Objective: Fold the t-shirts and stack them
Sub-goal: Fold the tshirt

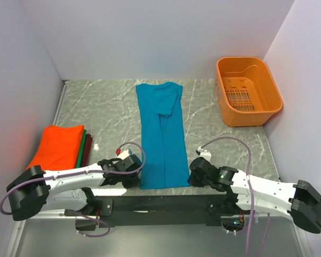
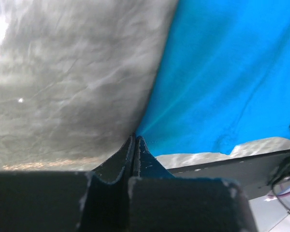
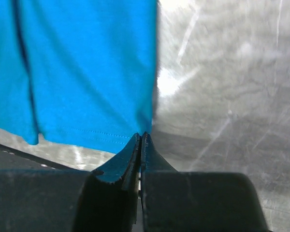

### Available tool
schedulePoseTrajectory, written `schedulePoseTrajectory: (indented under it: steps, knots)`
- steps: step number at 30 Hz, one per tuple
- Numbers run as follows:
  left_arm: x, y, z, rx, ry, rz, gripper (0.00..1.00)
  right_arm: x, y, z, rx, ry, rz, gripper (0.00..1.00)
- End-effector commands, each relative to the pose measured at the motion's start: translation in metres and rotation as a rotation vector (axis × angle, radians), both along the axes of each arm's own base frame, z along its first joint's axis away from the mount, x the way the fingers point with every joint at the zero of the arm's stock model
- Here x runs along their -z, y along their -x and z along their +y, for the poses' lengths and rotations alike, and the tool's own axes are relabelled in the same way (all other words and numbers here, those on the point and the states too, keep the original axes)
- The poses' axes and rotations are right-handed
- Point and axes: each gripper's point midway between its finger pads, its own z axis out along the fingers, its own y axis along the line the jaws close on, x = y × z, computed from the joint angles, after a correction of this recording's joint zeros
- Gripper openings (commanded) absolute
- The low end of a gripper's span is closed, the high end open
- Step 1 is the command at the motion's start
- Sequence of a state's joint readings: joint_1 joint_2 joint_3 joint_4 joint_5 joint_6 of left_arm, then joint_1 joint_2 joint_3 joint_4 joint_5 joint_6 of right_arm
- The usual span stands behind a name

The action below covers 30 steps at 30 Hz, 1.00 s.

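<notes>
The teal-blue t-shirt (image 1: 161, 136) is lying lengthwise in the middle of the marble table (image 1: 101, 107). Its sleeves and sides are already turned in, so it is showing as one long narrow strip. To the left of it a finished pile is waiting: an orange t-shirt (image 1: 56, 145) on top, with the edges of a green t-shirt (image 1: 83, 145) and a dark red t-shirt (image 1: 89, 149) peeking out beneath. The left gripper (image 2: 135, 140) is sitting at the teal shirt's near left corner, its jaws pressed together, seemingly nipping the hem. The right gripper (image 3: 141, 137) is doing the same at the near right corner. I'd say the lengthwise folds are done; folding the near hem up toward the collar and moving the shirt onto the pile are what is remaining. The orange plastic basket (image 1: 251, 116) is standing well off to the far right of the teal shirt.
</notes>
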<state>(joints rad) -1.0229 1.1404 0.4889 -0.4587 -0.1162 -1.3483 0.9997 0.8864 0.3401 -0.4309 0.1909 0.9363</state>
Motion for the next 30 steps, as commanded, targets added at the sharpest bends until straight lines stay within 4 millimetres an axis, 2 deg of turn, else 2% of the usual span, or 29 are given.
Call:
schedulePoseTrajectory:
  steps: [1, 5, 7, 9, 10, 11, 12, 13, 14, 16, 17, 18, 19, 20, 21, 22, 23, 24, 25, 26, 30]
  knots:
    - [0.004, 0.010, -0.001, -0.020, 0.019, 0.029, 0.01, 0.002, 0.005, 0.004, 0.007, -0.035, 0.013, 0.03]
    - [-0.011, 0.009, -0.008, -0.022, 0.036, -0.001, 0.01, -0.009, 0.004, 0.004, 0.011, -0.053, -0.012, 0.02]
    - [-0.016, 0.007, -0.009, -0.029, 0.039, -0.010, 0.01, -0.022, -0.004, 0.006, 0.023, -0.067, -0.056, 0.02]
    - [-0.030, -0.005, -0.016, -0.031, 0.049, -0.060, 0.01, -0.030, -0.011, 0.005, 0.033, -0.037, -0.084, 0.04]
    - [-0.036, -0.010, -0.018, -0.033, 0.050, -0.078, 0.01, -0.048, -0.021, 0.011, 0.032, -0.044, -0.123, 0.04]
    - [-0.050, -0.022, -0.024, -0.029, 0.059, -0.111, 0.00, -0.055, -0.031, 0.007, 0.054, -0.007, -0.163, 0.05]
    - [-0.054, -0.029, -0.025, -0.025, 0.051, -0.125, 0.00, -0.057, -0.038, 0.008, 0.059, 0.025, -0.172, 0.06]
    - [-0.058, -0.036, -0.027, -0.025, 0.051, -0.135, 0.00, -0.076, -0.049, 0.015, 0.054, 0.021, -0.212, 0.06]
    - [-0.067, -0.052, -0.031, -0.027, 0.058, -0.162, 0.00, -0.083, -0.058, 0.019, 0.058, 0.021, -0.229, 0.06]
    - [-0.074, -0.069, -0.035, -0.029, 0.062, -0.185, 0.00, -0.096, -0.080, 0.026, 0.058, 0.037, -0.253, 0.06]
    - [-0.080, -0.087, -0.036, -0.040, 0.058, -0.213, 0.00, -0.103, -0.090, 0.033, 0.056, 0.017, -0.266, 0.06]
    - [-0.083, -0.097, -0.037, -0.047, 0.056, -0.223, 0.00, -0.095, -0.099, 0.035, 0.054, 0.050, -0.243, 0.05]
    - [-0.085, -0.106, -0.038, -0.054, 0.057, -0.231, 0.00, -0.107, -0.119, 0.034, 0.077, 0.050, -0.264, 0.04]
    - [-0.088, -0.125, -0.037, -0.071, 0.048, -0.239, 0.00, -0.109, -0.131, 0.036, 0.085, 0.056, -0.269, 0.03]
    - [-0.092, -0.136, -0.038, -0.082, 0.048, -0.253, 0.00, -0.107, -0.145, 0.041, 0.078, 0.080, -0.262, 0.02]
    - [-0.094, -0.147, -0.038, -0.094, 0.042, -0.262, 0.00, -0.107, -0.161, 0.035, 0.112, 0.088, -0.261, 0.02]
    - [-0.097, -0.166, -0.037, -0.113, 0.038, -0.270, 0.00, -0.109, -0.173, 0.037, 0.122, 0.083, -0.271, 0.01]
    - [-0.098, -0.176, -0.036, -0.126, 0.037, -0.273, 0.00, -0.106, -0.187, 0.042, 0.126, 0.092, -0.260, 0.01]
    - [-0.100, -0.187, -0.037, -0.138, 0.042, -0.283, 0.00, -0.104, -0.201, 0.037, 0.147, 0.103, -0.260, 0.00]
    - [-0.098, -0.205, -0.034, -0.164, 0.039, -0.280, 0.00, -0.103, -0.211, 0.037, 0.156, 0.106, -0.262, 0.00]
    - [-0.089, -0.244, -0.035, -0.205, 0.040, -0.267, 0.00, -0.092, -0.259, 0.039, 0.191, 0.134, -0.251, 0.00]
